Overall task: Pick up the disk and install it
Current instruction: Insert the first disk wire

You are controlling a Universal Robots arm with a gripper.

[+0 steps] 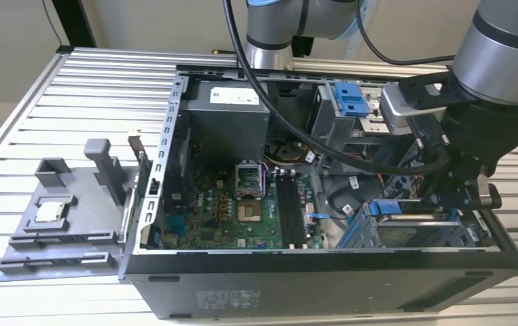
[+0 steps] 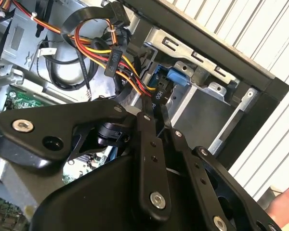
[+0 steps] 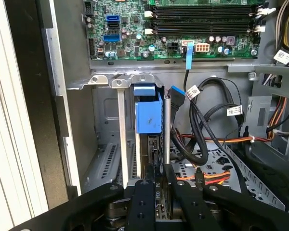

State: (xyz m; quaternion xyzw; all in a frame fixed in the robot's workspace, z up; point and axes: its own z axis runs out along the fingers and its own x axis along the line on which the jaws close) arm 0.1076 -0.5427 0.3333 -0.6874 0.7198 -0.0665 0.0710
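The disk (image 3: pixel 153 144) stands on edge in the metal drive bay (image 3: pixel 103 144) at the computer case's front corner, on the exterior view's right. Its blue carrier rail (image 3: pixel 148 111) points toward the motherboard, and the same blue rail (image 1: pixel 386 208) shows in the exterior view. In the second wrist view, the blue rail (image 2: pixel 176 77) sits between the bay's metal tabs. My gripper (image 3: pixel 158 169) reaches down into the bay, and its black fingers (image 3: pixel 144 187) are shut on a black cable connector at the disk's end. The gripper (image 1: pixel 451 202) hangs just above the bay wall.
A grey cage with a blue latch (image 1: pixel 351 99) stands at the case's far side. Black and coloured cables (image 3: pixel 207 115) run close beside the bay. The motherboard (image 1: pixel 240 204) fills the case floor. A grey fixture holding a small chip (image 1: pixel 49 210) lies outside. A hand (image 2: pixel 286 204) rests near the case.
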